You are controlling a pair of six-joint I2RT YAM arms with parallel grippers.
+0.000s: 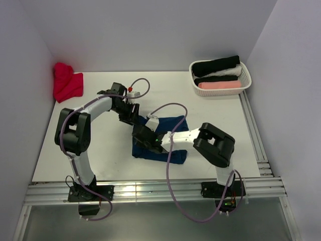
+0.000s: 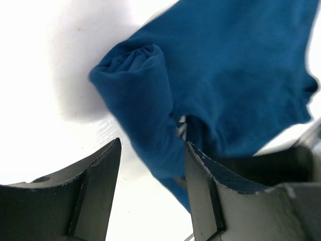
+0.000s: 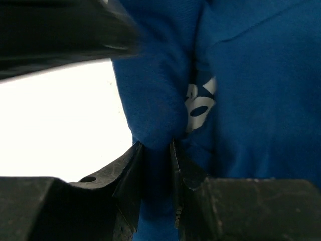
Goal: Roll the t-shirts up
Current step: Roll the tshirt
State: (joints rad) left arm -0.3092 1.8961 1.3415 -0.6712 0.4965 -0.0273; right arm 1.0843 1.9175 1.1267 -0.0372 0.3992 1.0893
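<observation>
Navy blue t-shirt (image 1: 175, 125) lies mid-way across the white table (image 1: 100, 160), its left edge rolled into a tube. The left gripper (image 2: 153, 150) stands wide open, jaws either side of that roll, not pinching it. The right gripper (image 3: 158, 150) is nearly closed, clamping a fold of the same shirt beside its pale print (image 3: 200, 100). A red t-shirt (image 1: 66, 83) sits far left. A white basket (image 1: 246, 75) far right holds rolled shirts (image 1: 216, 65).

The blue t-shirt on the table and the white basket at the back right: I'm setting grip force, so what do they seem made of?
The blue t-shirt looks like soft, matte knit cloth, perhaps cotton: it bunches into rounded folds without shine. The white lattice basket looks like stiff moulded plastic, given its even open grid; less certain.
</observation>
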